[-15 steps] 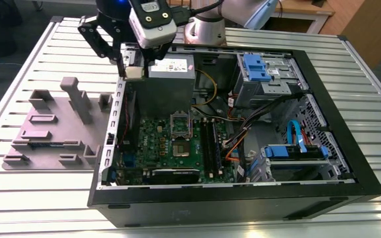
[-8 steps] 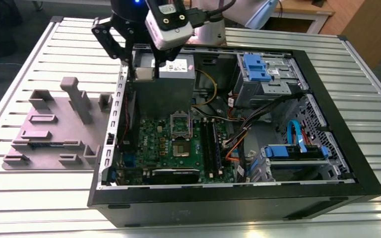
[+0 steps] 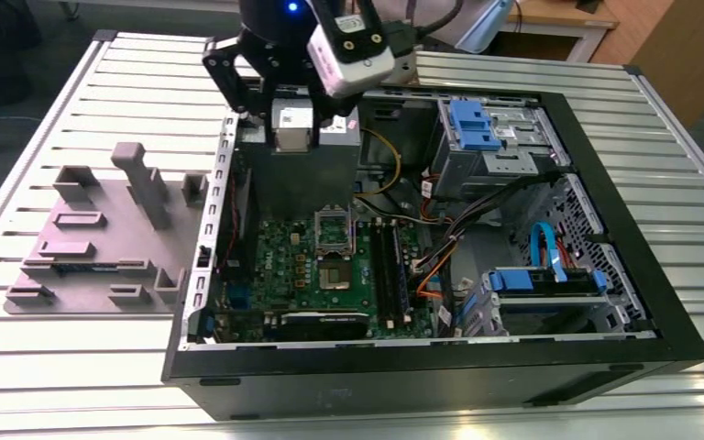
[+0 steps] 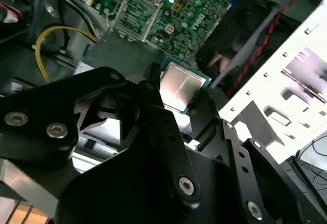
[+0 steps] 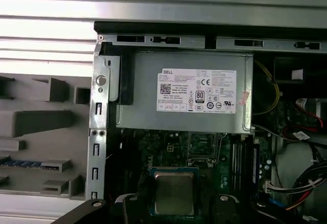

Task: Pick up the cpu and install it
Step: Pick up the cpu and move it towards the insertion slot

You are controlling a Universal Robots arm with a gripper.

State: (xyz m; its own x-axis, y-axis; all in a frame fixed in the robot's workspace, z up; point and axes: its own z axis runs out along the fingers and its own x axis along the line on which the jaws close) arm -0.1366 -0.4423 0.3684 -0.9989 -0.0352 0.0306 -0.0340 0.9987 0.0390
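One worry, up close: my gripper [image 5: 173, 203] is clamped on the cpu [image 5: 173, 189] by two opposite edges only. If the pinch is off-centre, I reckon a small knock could tilt it or let it slip.
Worry a bit further out: the yellow cable [image 5: 265, 88] and the case wall [image 5: 99, 111] are both close by, so a sloppy path could snag one of them.
Worry furthest out: the socket frame [image 5: 204, 144] on the green board [image 5: 153, 144]. Coming down crooked or turned the wrong way would probably bend pins, and I can't tell how the frame stands.
Cpu vs jaws: it's right between my fingers [image 5: 127, 201], one touching each side, with the silver top facing both wrist views.
Cpu vs the rest: it's held up in the air inside the case, apart from the socket frame and not seated, with the grey power supply box [image 5: 194, 91] beyond it.
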